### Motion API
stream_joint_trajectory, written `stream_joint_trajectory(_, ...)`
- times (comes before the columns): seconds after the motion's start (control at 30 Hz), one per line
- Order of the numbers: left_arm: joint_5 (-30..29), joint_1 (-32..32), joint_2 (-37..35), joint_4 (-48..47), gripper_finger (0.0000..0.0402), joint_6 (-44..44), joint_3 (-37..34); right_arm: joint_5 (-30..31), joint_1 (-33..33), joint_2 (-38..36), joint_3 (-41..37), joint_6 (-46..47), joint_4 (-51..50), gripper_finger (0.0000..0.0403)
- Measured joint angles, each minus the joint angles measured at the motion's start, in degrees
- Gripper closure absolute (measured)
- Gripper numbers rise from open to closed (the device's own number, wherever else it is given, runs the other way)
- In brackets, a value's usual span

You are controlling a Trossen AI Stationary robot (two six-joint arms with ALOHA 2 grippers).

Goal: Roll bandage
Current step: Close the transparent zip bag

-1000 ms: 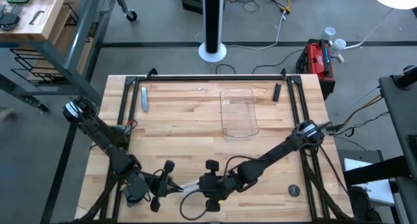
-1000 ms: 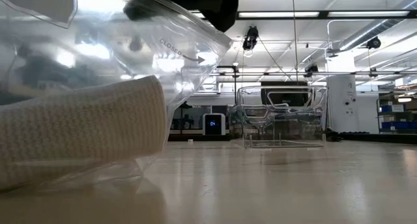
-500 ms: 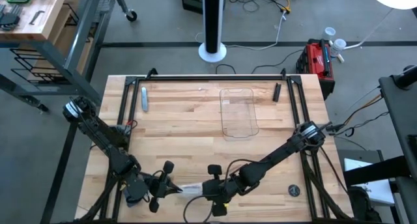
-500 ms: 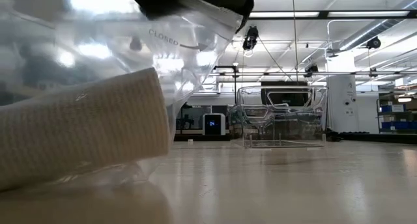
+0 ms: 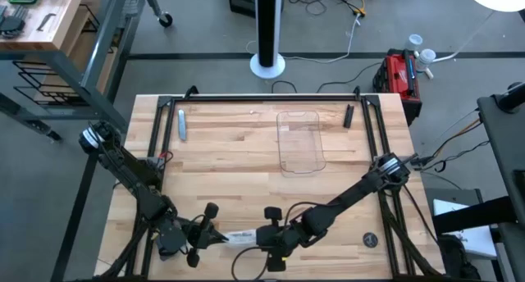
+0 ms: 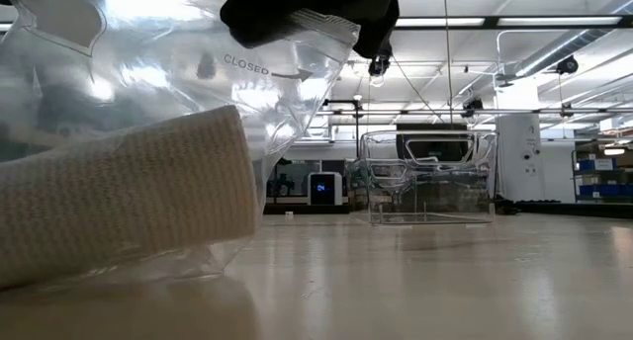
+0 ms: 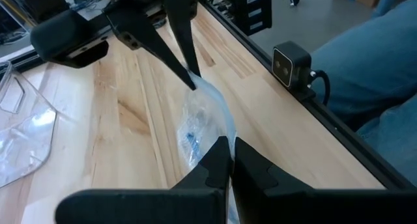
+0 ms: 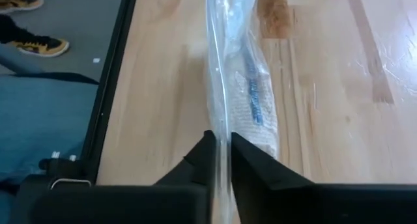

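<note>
Rolled bandage [image 6: 124,202] inside clear plastic wrapper [image 6: 277,93], dark gripper [image 6: 312,9] pinching its top edge.

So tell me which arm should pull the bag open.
Probably right. Both grippers, left and right, pinch the bag holding the bandage; the right one grips near the bag's printed seal.

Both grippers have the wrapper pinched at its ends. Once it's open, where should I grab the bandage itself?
Probably the bandage's flat end that faces the clear tray. It lies as a roll inside the wrapper, along the table's front edge, between the left gripper and right gripper. Come in along its axis, fingers across the roll.
</note>
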Motion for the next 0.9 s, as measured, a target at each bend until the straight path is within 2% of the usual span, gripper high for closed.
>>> stream_joint_trajectory(0.23,0.0,-0.3,0.0,0.0,0.0401,-0.1,0.0,2.4,1.0,-1.2,0.0,2.2,-4.0,0.0305)
stream_joint_trajectory(0.43,-1.0,-0.3,0.0,0.0,0.0401,0.3,-0.1,15.0,4.5,-1.9,-1.1,6.0,-7.7,0.0274)
stream_joint_trajectory(0.53,-1.8,-0.4,0.0,0.3,0.0401,0.5,-0.1,19.5,6.5,-3.5,-2.0,6.6,-7.6,0.0267)
stream_joint_trajectory(0.73,-2.1,-0.6,0.0,7.2,0.0401,5.7,-0.1,20.8,9.9,-10.1,-7.4,9.3,-7.3,0.0269)
stream_joint_trajectory(0.9,-2.1,-0.7,0.0,11.7,0.0401,9.2,-0.1,27.9,14.2,-14.8,-15.1,7.0,0.3,0.0279)
